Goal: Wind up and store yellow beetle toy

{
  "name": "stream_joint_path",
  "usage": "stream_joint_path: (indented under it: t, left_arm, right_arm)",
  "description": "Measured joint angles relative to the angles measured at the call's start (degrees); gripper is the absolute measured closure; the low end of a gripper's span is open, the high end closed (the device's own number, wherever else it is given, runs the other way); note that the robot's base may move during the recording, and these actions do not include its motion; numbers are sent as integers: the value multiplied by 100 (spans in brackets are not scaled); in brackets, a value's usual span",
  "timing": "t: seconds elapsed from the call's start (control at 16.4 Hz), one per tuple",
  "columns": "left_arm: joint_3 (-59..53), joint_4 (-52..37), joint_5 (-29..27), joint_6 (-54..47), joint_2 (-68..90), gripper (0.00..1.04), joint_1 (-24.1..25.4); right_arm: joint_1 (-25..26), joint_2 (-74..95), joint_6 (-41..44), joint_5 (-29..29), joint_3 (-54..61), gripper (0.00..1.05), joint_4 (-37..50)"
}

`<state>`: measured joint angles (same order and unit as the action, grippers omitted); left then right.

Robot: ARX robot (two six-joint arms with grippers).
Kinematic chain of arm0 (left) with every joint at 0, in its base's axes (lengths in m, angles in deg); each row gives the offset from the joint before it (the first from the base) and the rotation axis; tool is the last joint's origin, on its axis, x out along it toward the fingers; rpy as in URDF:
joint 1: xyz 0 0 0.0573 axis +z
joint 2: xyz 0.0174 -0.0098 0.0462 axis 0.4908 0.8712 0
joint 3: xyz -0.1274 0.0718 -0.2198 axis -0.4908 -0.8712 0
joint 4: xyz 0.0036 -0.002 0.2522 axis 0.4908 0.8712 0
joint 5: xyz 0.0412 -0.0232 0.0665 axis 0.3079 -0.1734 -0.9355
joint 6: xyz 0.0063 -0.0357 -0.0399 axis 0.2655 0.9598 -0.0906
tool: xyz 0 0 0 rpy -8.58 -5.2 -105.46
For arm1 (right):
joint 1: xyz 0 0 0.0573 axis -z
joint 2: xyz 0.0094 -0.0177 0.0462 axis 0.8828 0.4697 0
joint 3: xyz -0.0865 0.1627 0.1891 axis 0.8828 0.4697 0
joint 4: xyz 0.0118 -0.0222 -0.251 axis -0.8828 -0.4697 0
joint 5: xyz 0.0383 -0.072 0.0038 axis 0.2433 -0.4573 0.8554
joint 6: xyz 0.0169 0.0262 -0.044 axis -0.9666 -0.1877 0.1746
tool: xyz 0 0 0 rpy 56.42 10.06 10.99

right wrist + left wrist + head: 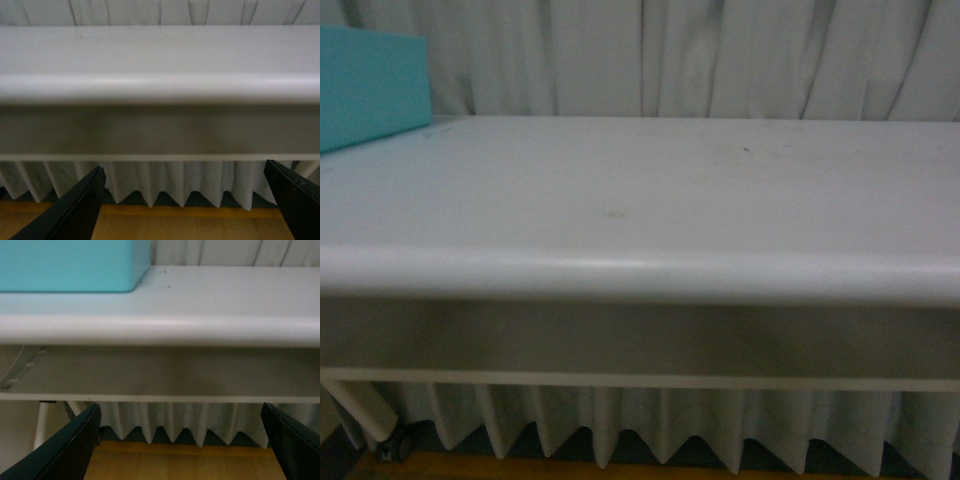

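Both end effectors, left [182, 440] & right [185, 202], hung spread wide, holding nothing, below the white worktop [640, 190] edge; teal box [65, 265] sat on the worktop beyond the left one.

A long white table with a rounded front edge [640, 270] stands before pleated white curtains [720, 60]. A turquoise rectangular box [365, 85] rests on its far left corner.
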<state>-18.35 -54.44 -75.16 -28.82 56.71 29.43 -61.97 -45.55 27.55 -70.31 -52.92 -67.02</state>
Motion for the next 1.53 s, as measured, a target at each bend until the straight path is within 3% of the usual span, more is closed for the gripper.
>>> stream_joint_path:
  t: [1.53]
  left_arm:
    - [-2,7,0,0,0,7,0]
  right_arm:
    - [0,0,-2,0,0,7,-9]
